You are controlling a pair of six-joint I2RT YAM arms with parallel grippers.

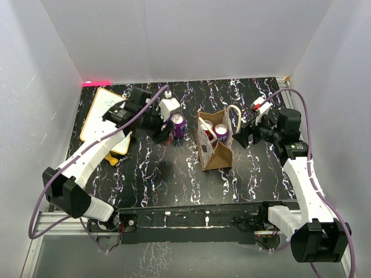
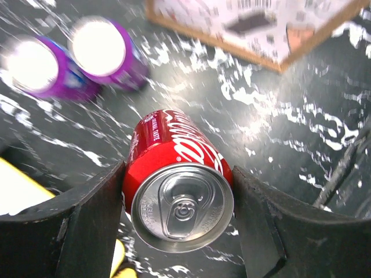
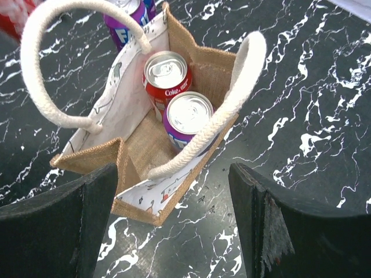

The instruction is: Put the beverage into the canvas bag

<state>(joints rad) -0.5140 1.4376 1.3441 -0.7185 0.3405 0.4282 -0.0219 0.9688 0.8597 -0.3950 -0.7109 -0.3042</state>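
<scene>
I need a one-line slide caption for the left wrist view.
Left gripper closed on a red cola can; two purple cans and the canvas bag stand beyond.

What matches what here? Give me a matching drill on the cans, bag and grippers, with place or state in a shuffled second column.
Things:
A. red can outside the bag
B. loose purple can
C. canvas bag
D. right gripper

Place or state:
1. open, holding nothing
2. inner red can and inner purple can stand in it
3. upright on the table, left of the bag
4. clamped between the fingers of the left gripper

Pairs: A-4, B-3, C-2, D-1
</scene>
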